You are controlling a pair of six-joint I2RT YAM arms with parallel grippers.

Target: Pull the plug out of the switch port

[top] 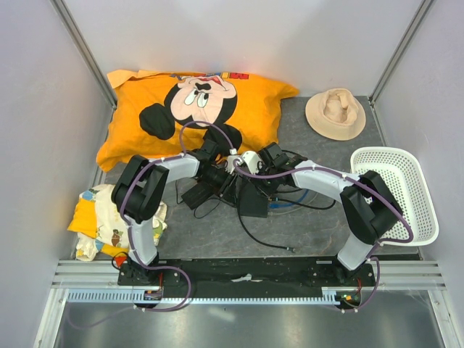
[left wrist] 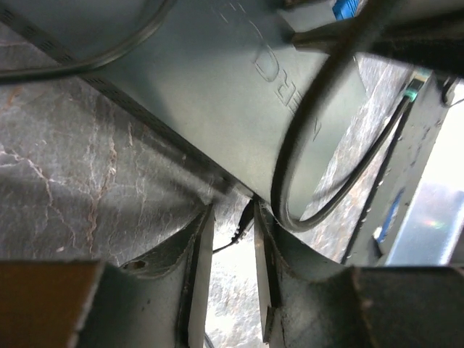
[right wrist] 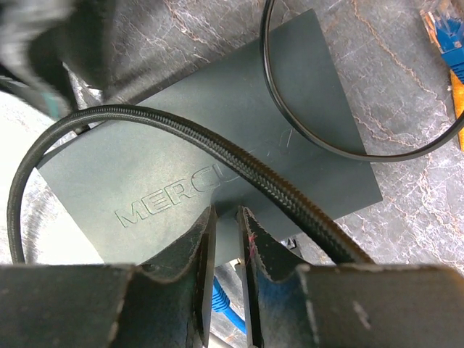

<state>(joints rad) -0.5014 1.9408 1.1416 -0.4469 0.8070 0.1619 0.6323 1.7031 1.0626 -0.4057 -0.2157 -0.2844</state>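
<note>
The switch (top: 254,201) is a flat matte black box with embossed letters, lying mid-table between both arms. In the left wrist view a corner of the switch (left wrist: 217,94) sits just beyond my left gripper's (left wrist: 232,209) tips, which are partly open. My left gripper (top: 220,177) sits at the box's far left. My right gripper (right wrist: 226,210) hovers over the right edge of the switch (right wrist: 181,167), its jaws a narrow gap apart. In that gap the plug (right wrist: 220,296), on a blue cable, sits at the switch's edge. Its port is hidden. From above, my right gripper (top: 261,172) is over the box.
A braided black cable (right wrist: 239,156) and a thin black cable (right wrist: 304,123) cross the switch. A loose blue plug (right wrist: 444,29) lies far right. A black adapter brick (top: 196,194), an orange cartoon pillow (top: 196,109), a beige hat (top: 335,114), a white basket (top: 428,210) and folded cloth (top: 94,217) surround it.
</note>
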